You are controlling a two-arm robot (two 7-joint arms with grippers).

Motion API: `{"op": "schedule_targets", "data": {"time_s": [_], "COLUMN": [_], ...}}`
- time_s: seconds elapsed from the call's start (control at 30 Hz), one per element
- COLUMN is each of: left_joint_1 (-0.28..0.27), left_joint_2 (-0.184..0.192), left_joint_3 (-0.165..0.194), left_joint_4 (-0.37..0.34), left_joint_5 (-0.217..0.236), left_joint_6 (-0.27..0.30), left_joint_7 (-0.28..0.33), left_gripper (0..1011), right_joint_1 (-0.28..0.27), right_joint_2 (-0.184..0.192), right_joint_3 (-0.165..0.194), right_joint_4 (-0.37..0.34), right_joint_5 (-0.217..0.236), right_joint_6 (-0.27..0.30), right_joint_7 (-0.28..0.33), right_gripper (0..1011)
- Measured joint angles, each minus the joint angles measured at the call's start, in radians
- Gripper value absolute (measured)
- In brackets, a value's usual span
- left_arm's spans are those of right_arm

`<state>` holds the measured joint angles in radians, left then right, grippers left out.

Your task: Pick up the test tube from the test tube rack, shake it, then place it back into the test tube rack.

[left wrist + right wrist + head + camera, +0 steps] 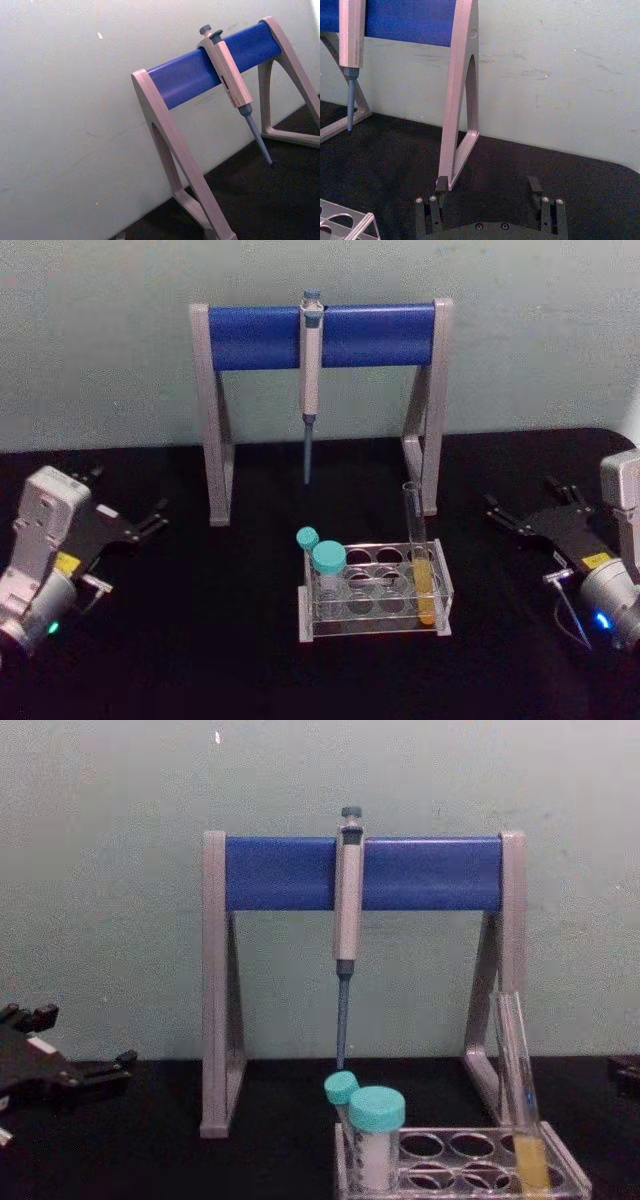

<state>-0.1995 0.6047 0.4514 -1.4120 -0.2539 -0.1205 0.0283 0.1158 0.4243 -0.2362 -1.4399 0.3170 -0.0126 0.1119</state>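
Head view first: the test tube (pixel 418 550) stands upright in the right-hand end of the test tube rack (pixel 375 592), yellow-orange liquid in its lower part, well apart from both of my grippers. My left gripper (pixel 150 522) rests on the black table (pixel 200 660) far to the left, fingers spread and holding nothing. My right gripper (pixel 522 515) lies far to the right, also spread and empty. Two teal-capped tubes (pixel 328 560) sit at the rack's left end, and the grey-and-blue pipette stand (pixel 320 335) rises behind, a pipette (pixel 311 380) hanging from its bar.

Left wrist view: I see the stand (pixel 210 70) and the pipette (pixel 232 85) tilted against the pale wall — none of my own fingers.

Right wrist view: my right fingers (pixel 535 184) stand wide apart with bare table between them; one fingertip lies just in front of the stand's foot (pixel 452 175). A corner of the rack (pixel 347 225) sits off to one side, clear of the fingers.

Chest view: the tube (pixel 520 1100) leans slightly in the rack (pixel 470 1160) at the right end. My left gripper (pixel 100 1070) sits at the left edge — open, touching nothing.
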Motion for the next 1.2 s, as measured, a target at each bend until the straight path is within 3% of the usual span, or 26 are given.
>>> {"op": "schedule_targets", "data": {"time_s": [1.2], "left_joint_1": [0.0], "left_joint_2": [0.0], "left_joint_3": [0.0], "left_joint_4": [0.0], "left_joint_5": [0.0], "left_joint_6": [0.0], "left_joint_7": [0.0], "left_gripper": [1001], "right_joint_1": [0.0], "right_joint_2": [0.0], "right_joint_3": [0.0], "right_joint_4": [0.0], "right_joint_5": [0.0], "right_joint_6": [0.0], "right_joint_7": [0.0], "right_gripper": [1000]}}
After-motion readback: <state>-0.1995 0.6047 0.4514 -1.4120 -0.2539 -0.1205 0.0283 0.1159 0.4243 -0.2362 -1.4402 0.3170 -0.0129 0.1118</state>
